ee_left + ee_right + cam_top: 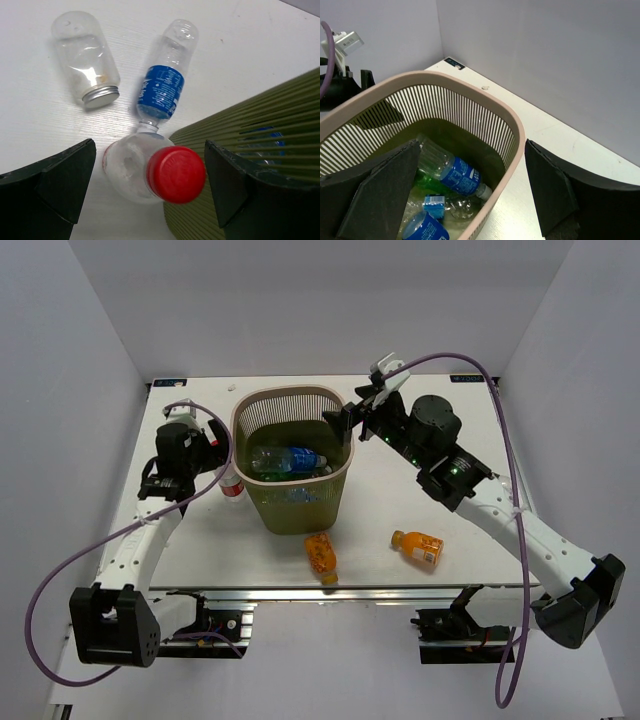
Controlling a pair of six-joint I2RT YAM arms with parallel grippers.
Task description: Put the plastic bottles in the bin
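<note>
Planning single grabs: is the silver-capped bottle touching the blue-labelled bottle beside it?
Apart. Left wrist view shows bare table between the silver-capped bottle and the blue-labelled bottle.

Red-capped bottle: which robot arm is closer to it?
Left. The left gripper hangs just above the red-capped bottle, with open jaws on either side of it. The right gripper is over the bin's opposite rim.

bin (pixel 260 165) runs off the right and bottom edges at the left wrist. from the top, left end effector (pixel 215 452) hides only the upper part of the red-capped bottle (pixel 232 487), the lower body shows. right wrist: a blue-label bottle (pixel 422 227) is cut by the bottom edge.
</note>
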